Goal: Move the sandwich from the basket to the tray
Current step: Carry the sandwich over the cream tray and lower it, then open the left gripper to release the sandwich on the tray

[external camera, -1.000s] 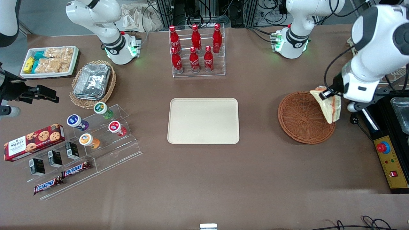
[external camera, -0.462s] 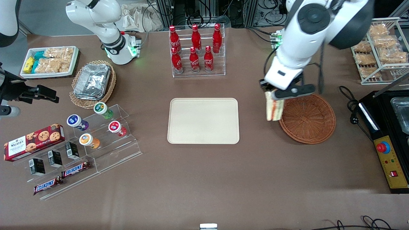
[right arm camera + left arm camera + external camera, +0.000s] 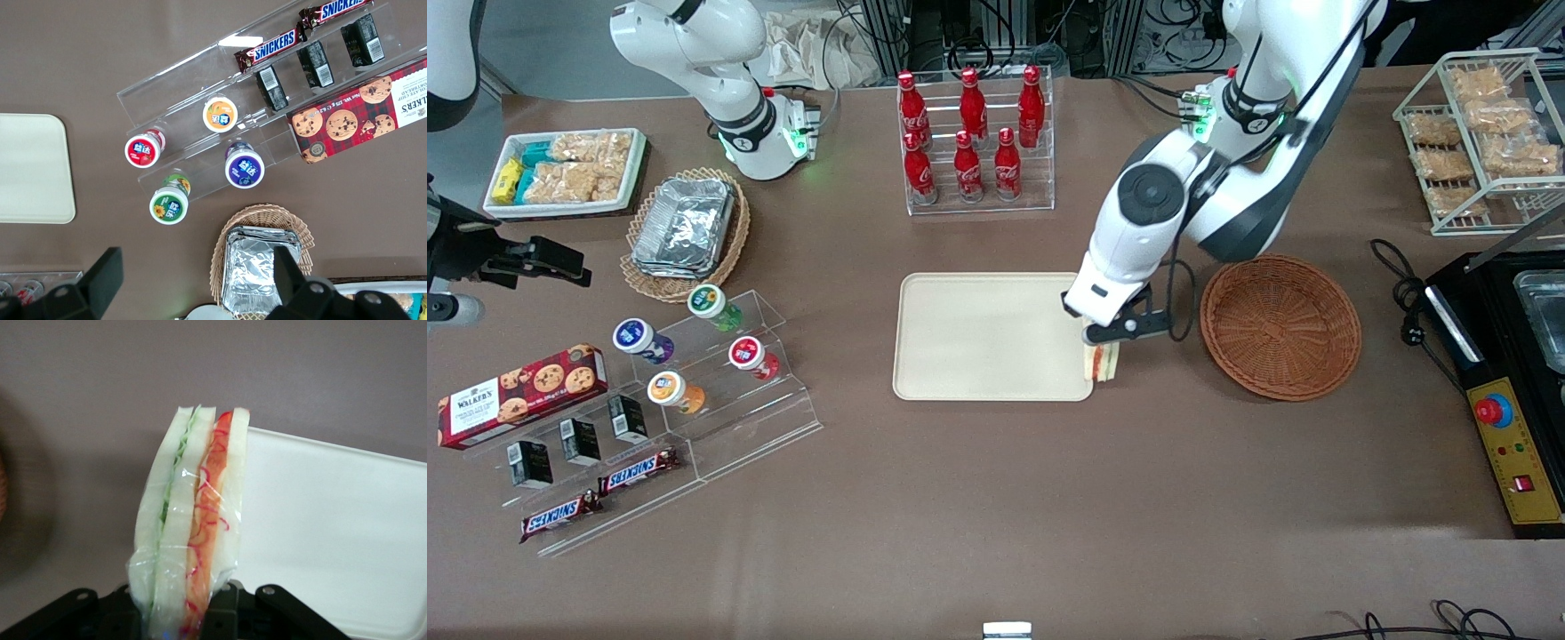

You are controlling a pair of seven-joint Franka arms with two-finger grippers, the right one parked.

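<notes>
My left gripper (image 3: 1103, 348) is shut on the sandwich (image 3: 1103, 364), a wrapped white-bread wedge with red and orange filling. It hangs point down over the rim of the cream tray (image 3: 992, 336), at the tray's corner nearest the basket and the front camera. In the left wrist view the sandwich (image 3: 193, 520) stands on edge between the black fingers (image 3: 230, 610) of the gripper (image 3: 180, 617), with the tray (image 3: 333, 540) beside and below it. The reddish-brown wicker basket (image 3: 1280, 324) sits beside the tray toward the working arm's end, with nothing in it. The tray holds nothing.
A rack of red cola bottles (image 3: 974, 142) stands farther from the camera than the tray. An acrylic stand with yoghurt cups (image 3: 711, 356) and a tan basket of foil containers (image 3: 685, 231) lie toward the parked arm's end. A wire snack rack (image 3: 1480, 133) and control box (image 3: 1516, 444) flank the basket.
The arm has swung from above the basket's outer rim across it to the tray's corner, carrying the sandwich and coming lower. The basket is now uncovered.
</notes>
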